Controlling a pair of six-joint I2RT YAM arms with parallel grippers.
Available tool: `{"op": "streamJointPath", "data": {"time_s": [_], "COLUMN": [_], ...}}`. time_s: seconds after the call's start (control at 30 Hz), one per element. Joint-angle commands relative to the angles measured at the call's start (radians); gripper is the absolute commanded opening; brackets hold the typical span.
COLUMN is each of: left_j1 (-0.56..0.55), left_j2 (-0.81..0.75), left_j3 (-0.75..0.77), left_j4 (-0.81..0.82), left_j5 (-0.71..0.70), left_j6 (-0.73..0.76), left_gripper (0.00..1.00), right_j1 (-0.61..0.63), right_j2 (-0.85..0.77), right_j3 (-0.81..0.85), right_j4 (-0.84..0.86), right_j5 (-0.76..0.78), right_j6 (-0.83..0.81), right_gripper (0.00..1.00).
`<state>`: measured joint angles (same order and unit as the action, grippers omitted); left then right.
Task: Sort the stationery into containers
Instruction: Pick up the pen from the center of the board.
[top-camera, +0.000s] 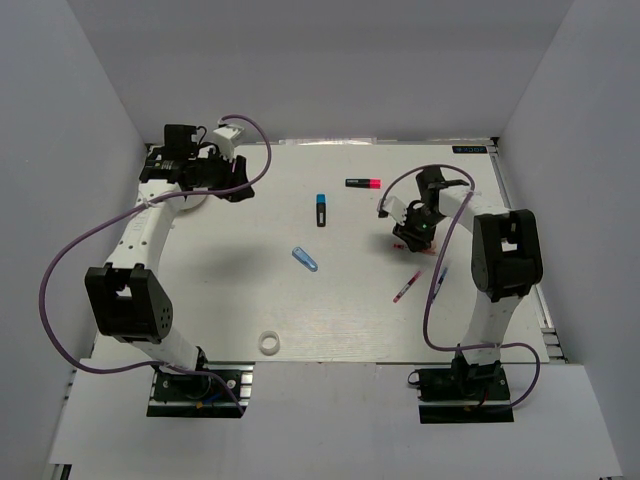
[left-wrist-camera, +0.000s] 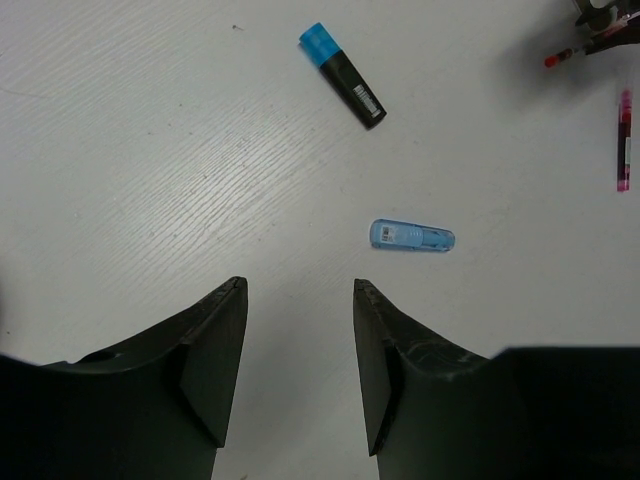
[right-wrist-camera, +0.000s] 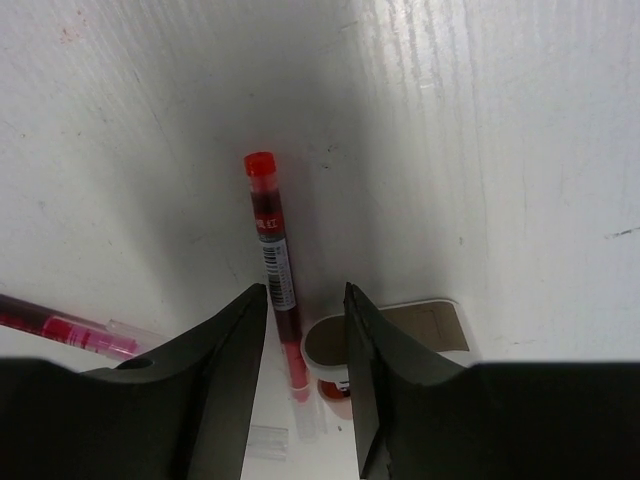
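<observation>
The thin red pen (right-wrist-camera: 272, 240) lies on the white counter (right-wrist-camera: 500, 150) inside the gap of the right gripper (right-wrist-camera: 305, 300). Its long axis runs straight out ahead, across the closing line, close against one finger. Those fingers stand partly apart, clamping nothing. The left gripper (left-wrist-camera: 300, 290), well apart from the pen, stands open and empty.

Robotics lab test cell: a white table (top-camera: 250, 300) boxed in by plain white walls (top-camera: 60, 120), with two robot arms (top-camera: 143, 228) bolted at its near edge.
</observation>
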<state>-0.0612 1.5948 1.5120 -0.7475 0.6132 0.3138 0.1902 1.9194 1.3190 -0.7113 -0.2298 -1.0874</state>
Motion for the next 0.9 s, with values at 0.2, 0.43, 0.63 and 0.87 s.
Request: {"op": "streamJointPath", "data": {"time_s": [0.2, 0.43, 0.63, 0.87], "left_j1": [-0.008, -0.017, -0.017, -0.017], "left_j2": [-0.016, -0.019, -0.015, -0.013], "left_j3": [0.007, 0.010, 0.030, 0.072], "left_j4": [0.008, 0.017, 0.013, 0.017], "left_j5": [0.008, -0.003, 0.007, 0.016], "left_j6": [0.010, 0.008, 0.010, 0.008], "left_gripper": [0.57, 0.57, 0.57, 0.57], "right_j1": [-0.001, 0.006, 0.005, 0.011], "right_j2": [0.018, -0.014, -0.085, -0.174], "right_j3": [-0.044, -0.079, -0.052, 0.118], "right_j4": [-0.030, -0.042, -0.119, -0.281], "right_j5": [0.021, 0.006, -0.006, -0.107], "right_j6": [-0.081, -0.080, -0.068, -0.008], "right_gripper": [0.34, 0.05, 0.00, 0.00]}}
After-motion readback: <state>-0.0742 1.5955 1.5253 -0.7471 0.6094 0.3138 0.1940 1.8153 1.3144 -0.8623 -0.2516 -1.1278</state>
